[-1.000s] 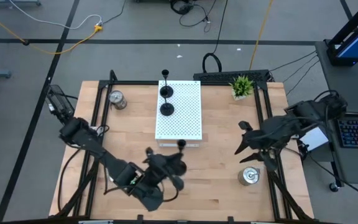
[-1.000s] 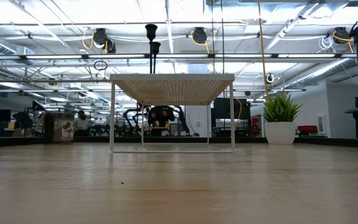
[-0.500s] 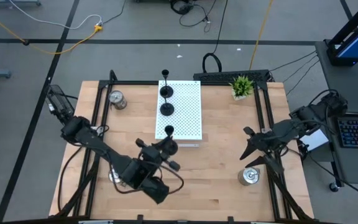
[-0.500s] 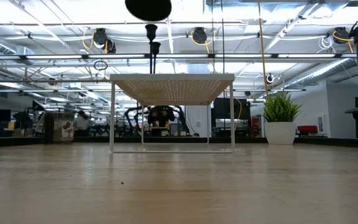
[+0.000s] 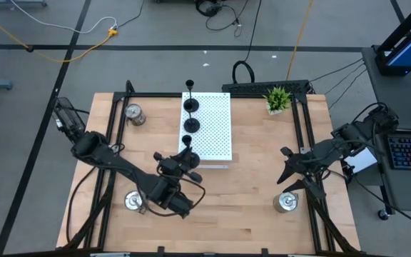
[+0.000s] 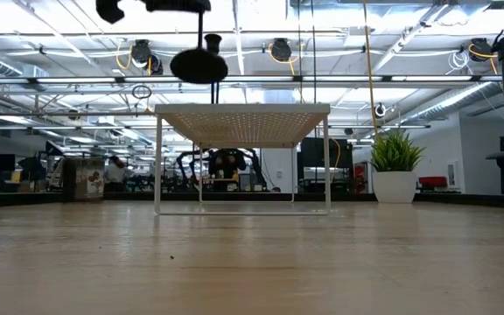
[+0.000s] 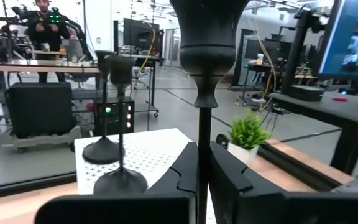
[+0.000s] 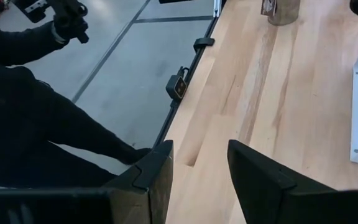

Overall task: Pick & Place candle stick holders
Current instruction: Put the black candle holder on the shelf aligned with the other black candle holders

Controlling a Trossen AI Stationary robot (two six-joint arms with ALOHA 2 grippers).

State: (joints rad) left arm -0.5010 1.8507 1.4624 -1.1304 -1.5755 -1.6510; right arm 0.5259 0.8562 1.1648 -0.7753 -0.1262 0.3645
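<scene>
Two black candle stick holders stand on white perforated board, ahead of left pincer. Third black holder clamped by stem in left pincer, at board's near edge, base above board level in low view; not yet set down. Stem upright, long axis vertical, cup up. Three silver holders remain on counter, well apart from left pincer. Right pincer waits, fingers apart, empty, high above the counter. Judged: about half done.

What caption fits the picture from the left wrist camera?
Left gripper holds a black candle stick holder upright near the white board, where two more black holders stand.
</scene>
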